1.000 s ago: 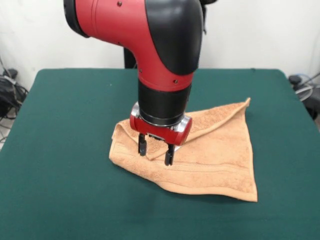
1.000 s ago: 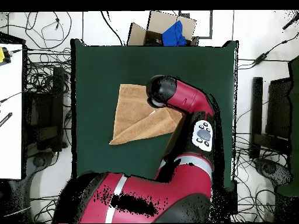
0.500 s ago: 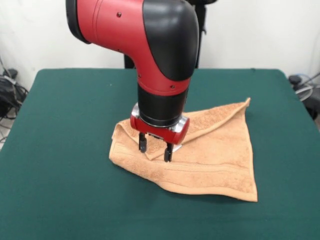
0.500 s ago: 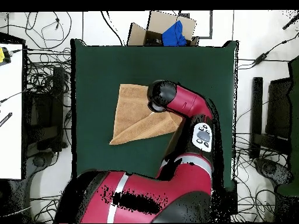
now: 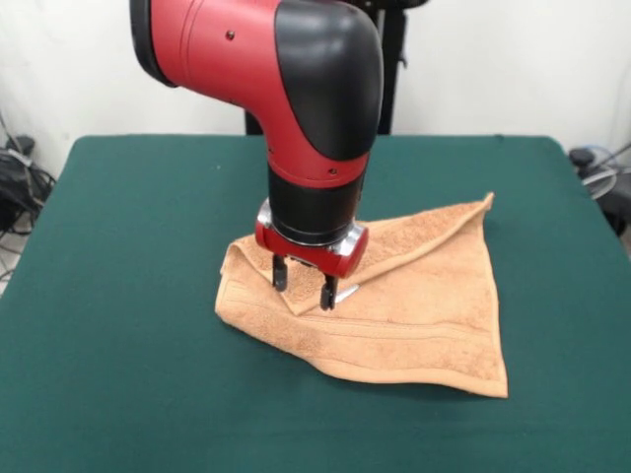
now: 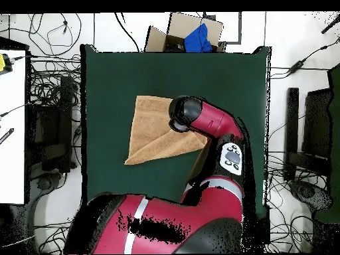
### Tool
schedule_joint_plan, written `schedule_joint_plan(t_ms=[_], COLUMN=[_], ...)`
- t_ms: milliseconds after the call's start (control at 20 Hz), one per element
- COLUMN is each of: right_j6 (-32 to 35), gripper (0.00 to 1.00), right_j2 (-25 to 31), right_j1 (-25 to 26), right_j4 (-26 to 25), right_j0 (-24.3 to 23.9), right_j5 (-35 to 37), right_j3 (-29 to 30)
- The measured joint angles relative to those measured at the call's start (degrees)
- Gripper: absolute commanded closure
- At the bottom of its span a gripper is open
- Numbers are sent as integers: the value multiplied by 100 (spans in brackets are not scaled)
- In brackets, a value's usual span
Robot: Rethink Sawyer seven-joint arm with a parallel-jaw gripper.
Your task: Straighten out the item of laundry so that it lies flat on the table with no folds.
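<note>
**Hand poised over a folded towel on the green bench**

The towel (image 5: 394,305) lies on the bench (image 5: 118,296) a little to one side of the middle, well inside every edge. It is not flat: one part is folded over the rest, so that a diagonal fold runs from the pointed corner (image 5: 487,202) down toward the rumpled end under the arm. A woven hem band shows along the edge nearest the front camera. A small white tag (image 5: 345,292) peeps out just beside the hand.

The red and black arm (image 5: 296,89) comes straight down over the folded end of the towel. The hand (image 5: 302,285) points downward with its two dark fingers (image 5: 279,273) spread apart, tips at or just above the cloth at the fold's edge; whether they touch it cannot be told. Nothing is pinched between them.

From overhead, the arm's wrist end (image 6: 186,114) covers the hand and one end of the towel (image 6: 149,133), which shows as a tan shape on the green bench (image 6: 113,80).
</note>
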Motion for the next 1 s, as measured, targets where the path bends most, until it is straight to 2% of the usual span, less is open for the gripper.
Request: schedule_joint_plan(t_ms=[1000], right_j6=[0], gripper=[0], right_j2=[2], right_j1=[139], right_j4=[1], right_j0=[-116], right_j5=[-26], right_j3=[120])
